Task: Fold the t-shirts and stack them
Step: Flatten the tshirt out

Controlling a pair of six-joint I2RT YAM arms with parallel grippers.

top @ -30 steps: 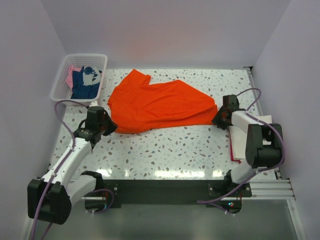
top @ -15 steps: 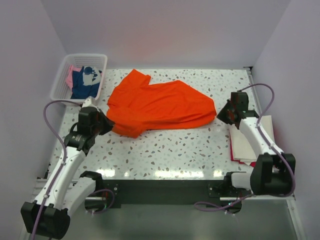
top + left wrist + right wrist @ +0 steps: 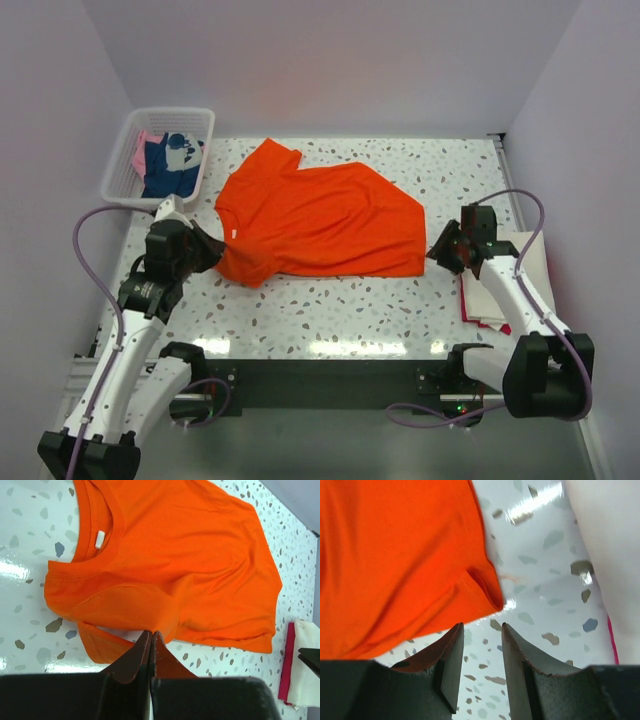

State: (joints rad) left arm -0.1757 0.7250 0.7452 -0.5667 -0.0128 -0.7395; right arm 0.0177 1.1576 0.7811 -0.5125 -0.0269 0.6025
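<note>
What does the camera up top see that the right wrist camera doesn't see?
Only the top view shows the white basket, the whole orange t-shirt, and the left gripper shut on its near edge. Only the right wrist view shows, up close, the right gripper open with nothing between its fingers, just short of the shirt's corner. Both show orange cloth, the speckled table and the cream shirt on the right.

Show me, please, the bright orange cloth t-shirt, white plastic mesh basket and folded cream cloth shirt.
Bright orange cloth t-shirt (image 3: 330,215): top view, chest.
White plastic mesh basket (image 3: 117,163): top view, left wall.
Folded cream cloth shirt (image 3: 481,298): top view, left part.
</note>
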